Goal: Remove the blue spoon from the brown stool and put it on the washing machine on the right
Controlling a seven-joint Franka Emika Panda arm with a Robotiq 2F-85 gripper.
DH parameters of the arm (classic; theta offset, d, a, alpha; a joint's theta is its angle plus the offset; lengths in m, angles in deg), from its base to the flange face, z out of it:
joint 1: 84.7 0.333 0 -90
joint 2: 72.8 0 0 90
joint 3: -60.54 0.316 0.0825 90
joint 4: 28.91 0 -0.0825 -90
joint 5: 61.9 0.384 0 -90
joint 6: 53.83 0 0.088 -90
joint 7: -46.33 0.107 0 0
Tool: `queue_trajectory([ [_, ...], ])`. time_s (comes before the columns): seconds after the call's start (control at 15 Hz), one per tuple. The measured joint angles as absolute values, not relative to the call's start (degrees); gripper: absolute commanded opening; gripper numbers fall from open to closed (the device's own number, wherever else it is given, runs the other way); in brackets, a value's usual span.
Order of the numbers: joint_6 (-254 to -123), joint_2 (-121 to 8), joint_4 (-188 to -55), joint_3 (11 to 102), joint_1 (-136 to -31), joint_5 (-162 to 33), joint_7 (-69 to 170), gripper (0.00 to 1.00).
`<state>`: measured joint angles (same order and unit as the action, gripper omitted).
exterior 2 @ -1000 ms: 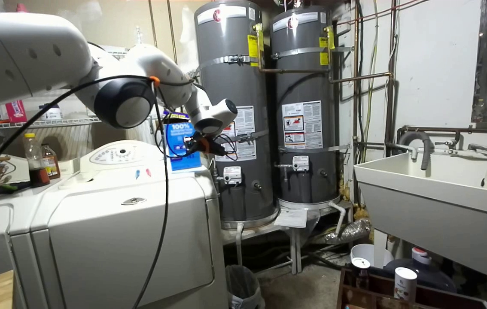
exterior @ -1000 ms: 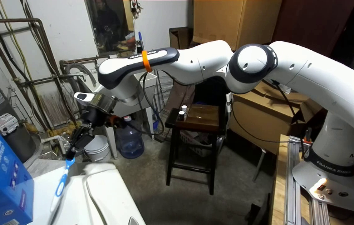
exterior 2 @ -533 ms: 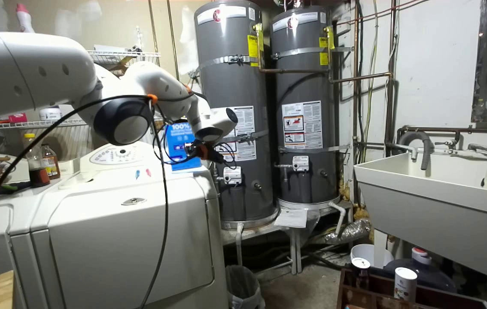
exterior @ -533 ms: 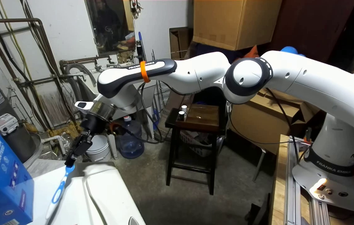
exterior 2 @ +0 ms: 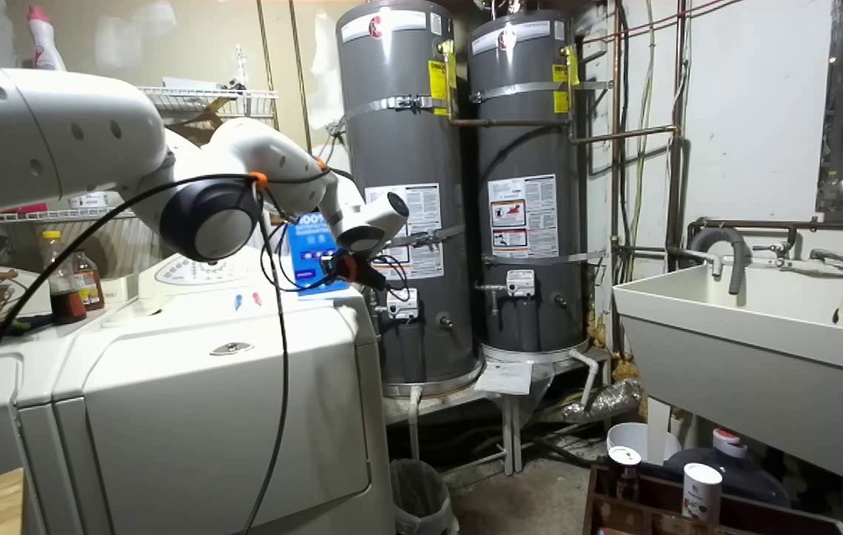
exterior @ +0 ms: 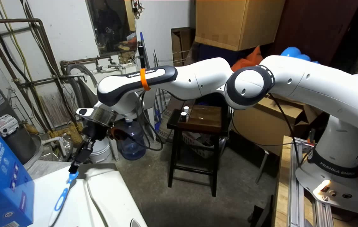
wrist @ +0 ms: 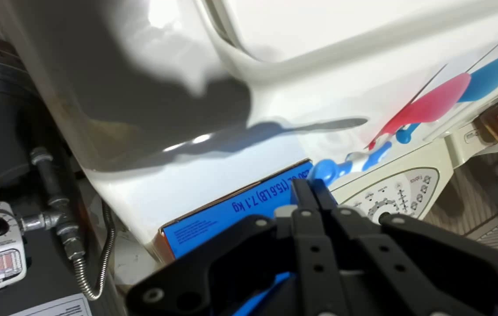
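Note:
My gripper (exterior: pixel 73 170) is shut on the tip of the blue spoon (exterior: pixel 63 195), a slim blue and white one. The spoon points down and away from the fingertips over the white washing machine (exterior: pixel 116 189); whether its far end touches the top I cannot tell. In the wrist view the spoon's rounded blue end (wrist: pixel 326 170) sits at the fingertips, and its far part blends into the white surface. Well away from the gripper, the brown stool (exterior: pixel 174 118) stands on the floor and carries a dark tray (exterior: pixel 209 113).
Beside the gripper, a big blue printed box (exterior: pixel 2 186) stands on the machine. A pink spoon (wrist: pixel 433 103) and another blue spoon (wrist: pixel 495 74) lie on its top near the control panel (wrist: pixel 389 197). The robot's cable (exterior 2: pixel 284 357) hangs before the machine.
The arm has come down, and my gripper has dropped closer to the washing machine's top with the blue spoon still in its fingers.

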<state>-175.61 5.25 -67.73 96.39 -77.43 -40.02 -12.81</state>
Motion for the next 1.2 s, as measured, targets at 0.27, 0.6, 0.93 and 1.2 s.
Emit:
queue_trajectory([
  [0.27,-175.59,5.81,-66.38,94.50,-75.85,-40.05,-10.07,0.01],
  [0.6,-175.33,6.69,-65.14,93.69,-75.08,-40.05,-8.35,0.01],
  [0.93,-173.90,7.44,-63.08,93.73,-74.12,-40.03,-8.36,0.27],
  [1.2,-172.04,7.66,-62.19,93.92,-73.87,-39.99,-8.38,0.49],
])
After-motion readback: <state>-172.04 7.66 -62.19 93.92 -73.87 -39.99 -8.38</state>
